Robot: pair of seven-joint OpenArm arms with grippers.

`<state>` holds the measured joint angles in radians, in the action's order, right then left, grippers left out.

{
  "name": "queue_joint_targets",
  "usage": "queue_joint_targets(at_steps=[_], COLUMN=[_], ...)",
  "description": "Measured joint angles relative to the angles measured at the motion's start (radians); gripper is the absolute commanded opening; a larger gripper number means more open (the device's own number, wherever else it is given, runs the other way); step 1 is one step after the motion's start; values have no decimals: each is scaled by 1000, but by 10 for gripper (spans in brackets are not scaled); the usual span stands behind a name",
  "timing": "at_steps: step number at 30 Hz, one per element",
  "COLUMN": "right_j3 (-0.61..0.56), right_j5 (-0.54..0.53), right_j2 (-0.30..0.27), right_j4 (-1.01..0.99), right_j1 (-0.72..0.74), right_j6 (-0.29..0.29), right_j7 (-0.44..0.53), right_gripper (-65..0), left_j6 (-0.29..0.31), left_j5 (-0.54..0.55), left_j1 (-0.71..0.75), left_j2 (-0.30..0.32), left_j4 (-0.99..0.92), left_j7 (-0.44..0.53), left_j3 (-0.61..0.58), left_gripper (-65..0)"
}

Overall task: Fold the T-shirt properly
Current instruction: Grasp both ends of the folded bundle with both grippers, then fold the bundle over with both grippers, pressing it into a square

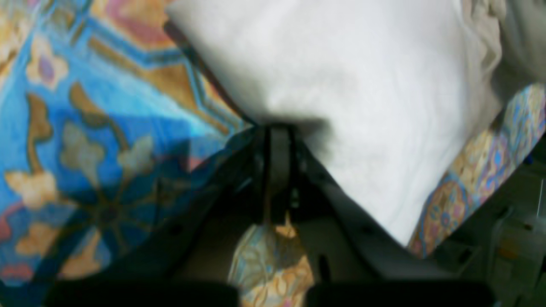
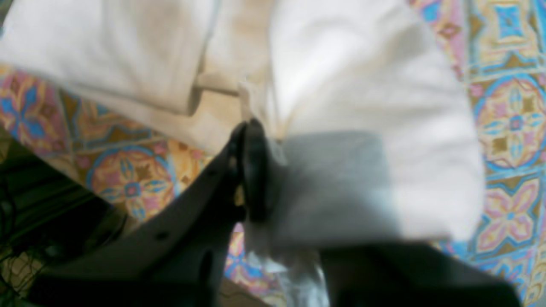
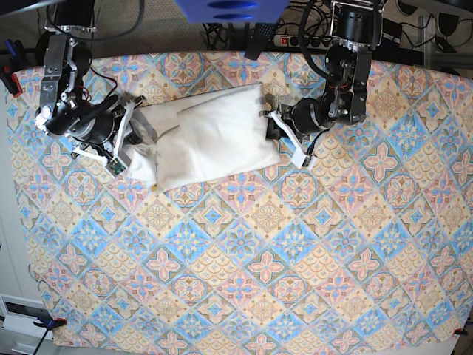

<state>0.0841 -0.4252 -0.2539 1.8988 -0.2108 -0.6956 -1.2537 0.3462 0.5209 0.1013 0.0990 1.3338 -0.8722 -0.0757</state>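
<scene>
two pincers are on the t-shirt at once, one at each end of it. it lies as a white, partly folded bundle on the far half of the worktop, plain side up, no print showing, the patterned cloth bare all round it. i judge it light, limp and quick to sag or slide on itself: nothing stiff in it, nothing to break, but any layer i do not pinch may be left behind. so the places to hold are the edges and corners, through all layers, not the loose middle.

my left pincer is closed tight on the edge of the white cloth at the bundle's end on the base view's right; the wrist view shows the fabric rising away from its tips like a tent. that arm reaches down from the far edge, elbow bent, wrist turned in toward the shirt.

my right pincer is closed on a bunched fold at the other end, where the cloth is thick and rumpled. that arm is folded close, raised well over the worktop. a thick bunch like that could slip out unevenly, i think.
</scene>
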Motion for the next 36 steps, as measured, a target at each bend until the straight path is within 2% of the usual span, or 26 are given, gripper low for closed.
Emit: queue_joint_targets(at_steps=[3, 9, 14, 19, 22, 26, 29, 36], right_j3=[-33, -101, -195, -277, -333, -352, -353, -353], right_j5=[2, 5, -6, 6, 6, 3, 4, -1], right_j2=[16, 62, 115, 143, 146, 151, 149, 149], right_j4=[2, -1, -38, -136, -189, -197, -181, -132], right_j1=[16, 65, 178, 226, 257, 275, 270, 272], right_j6=[0, 0, 0, 0, 0, 0, 0, 0], right_j7=[8, 3, 20, 11, 10, 23, 10, 18], right_gripper=[-650, -650, -650, -648, -579, -404, -320, -325], left_j6=[2, -8, -8, -8, -8, -8, -8, -8], left_j5=[5, -7, -9, -9, -7, -9, -9, -8], left_j1=[-35, -38, -37, -35, -35, -35, -35, -29], left_j2=[-19, -18, -18, -16, -16, -16, -16, -16], left_j4=[-42, -43, -43, -44, -44, -44, -44, -44], left_j7=[22, 111, 122, 122, 122, 121, 122, 122], left_j3=[-4, -115, -128, -123, -123, -123, -124, -124], left_gripper=[-642, -642, -642, -642, -642, -642, -642, -642])
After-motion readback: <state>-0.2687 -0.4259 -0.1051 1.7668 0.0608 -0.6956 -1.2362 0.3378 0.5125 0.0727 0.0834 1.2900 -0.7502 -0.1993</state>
